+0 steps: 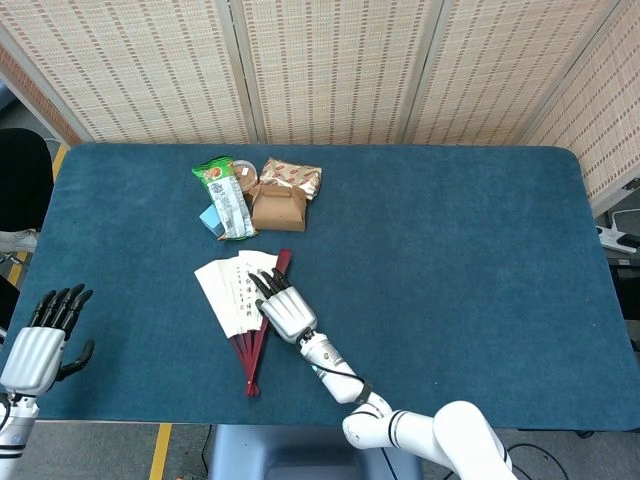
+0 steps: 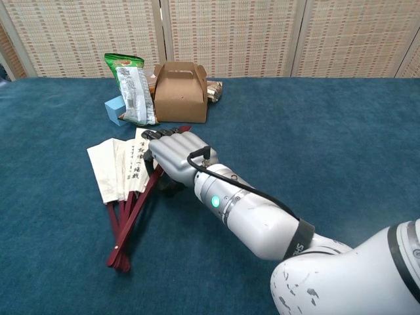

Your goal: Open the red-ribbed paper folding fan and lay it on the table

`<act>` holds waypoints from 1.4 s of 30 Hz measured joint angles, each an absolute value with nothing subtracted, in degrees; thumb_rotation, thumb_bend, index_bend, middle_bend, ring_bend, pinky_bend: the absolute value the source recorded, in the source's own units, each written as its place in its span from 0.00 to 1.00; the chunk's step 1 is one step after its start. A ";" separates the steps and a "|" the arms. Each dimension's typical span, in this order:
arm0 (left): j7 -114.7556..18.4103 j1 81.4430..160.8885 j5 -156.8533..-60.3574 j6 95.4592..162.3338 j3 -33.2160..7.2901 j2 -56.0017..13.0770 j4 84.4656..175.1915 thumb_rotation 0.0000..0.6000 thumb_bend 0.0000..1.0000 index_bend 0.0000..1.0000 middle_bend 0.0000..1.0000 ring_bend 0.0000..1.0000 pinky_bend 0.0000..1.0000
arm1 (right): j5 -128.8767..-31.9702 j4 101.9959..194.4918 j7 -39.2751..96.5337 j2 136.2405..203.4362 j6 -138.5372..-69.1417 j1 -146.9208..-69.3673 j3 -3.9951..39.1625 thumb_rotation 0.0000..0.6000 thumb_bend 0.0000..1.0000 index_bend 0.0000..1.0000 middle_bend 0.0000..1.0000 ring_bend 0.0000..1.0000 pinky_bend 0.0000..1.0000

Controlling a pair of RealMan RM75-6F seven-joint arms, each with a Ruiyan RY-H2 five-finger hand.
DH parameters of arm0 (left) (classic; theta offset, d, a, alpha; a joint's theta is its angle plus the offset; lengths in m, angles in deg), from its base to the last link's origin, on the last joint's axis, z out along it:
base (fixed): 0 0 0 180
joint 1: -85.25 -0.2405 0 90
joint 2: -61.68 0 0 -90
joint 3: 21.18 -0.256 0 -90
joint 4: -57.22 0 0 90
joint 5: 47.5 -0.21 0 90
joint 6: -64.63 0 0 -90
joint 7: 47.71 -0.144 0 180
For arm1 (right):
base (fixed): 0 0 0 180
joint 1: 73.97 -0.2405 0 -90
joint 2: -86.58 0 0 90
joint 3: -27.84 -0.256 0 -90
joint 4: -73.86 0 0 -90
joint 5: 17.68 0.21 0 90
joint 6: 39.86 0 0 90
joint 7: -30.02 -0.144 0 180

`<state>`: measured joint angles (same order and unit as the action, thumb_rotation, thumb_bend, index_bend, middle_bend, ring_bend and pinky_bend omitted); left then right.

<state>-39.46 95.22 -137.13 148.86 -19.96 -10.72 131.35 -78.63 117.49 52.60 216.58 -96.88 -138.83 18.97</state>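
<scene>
The paper folding fan (image 1: 233, 290) lies partly spread on the blue table (image 1: 450, 260), its white leaf toward the back and its red ribs (image 1: 252, 360) meeting near the front edge. In the chest view the fan (image 2: 117, 169) sits left of centre. My right hand (image 1: 281, 306) lies over the fan's right side; its fingers (image 2: 161, 134) curl over the outer red rib, with the thumb tucked below, gripping it. My left hand (image 1: 42, 338) hangs off the table's front-left corner with its fingers apart and nothing in it. It does not show in the chest view.
Behind the fan stand a brown cardboard box (image 2: 180, 92), a green snack bag (image 2: 131, 85), a small blue box (image 2: 114, 109) and a wrapped packet (image 1: 292, 176). A black chair (image 1: 20, 190) is at the left. Woven screens close off the back.
</scene>
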 measured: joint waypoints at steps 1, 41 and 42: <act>-39.34 95.21 -137.09 148.87 -19.94 -10.68 131.40 1.00 0.45 0.00 0.00 0.00 0.00 | -78.94 117.57 52.17 216.58 -97.83 -138.72 18.97 1.00 0.55 0.60 0.02 0.00 0.00; -0.87 106.40 -136.82 139.45 -15.81 -27.55 126.95 1.00 0.41 0.00 0.00 0.00 0.00 | -67.06 177.27 67.41 192.87 -109.48 -134.21 -0.22 1.00 0.55 0.64 0.05 0.00 0.00; -0.27 106.68 -136.31 139.64 -15.18 -28.85 126.75 1.00 0.41 0.00 0.00 0.00 0.00 | -65.48 177.39 68.05 193.62 -109.54 -135.13 -1.14 1.00 0.55 0.64 0.05 0.00 0.00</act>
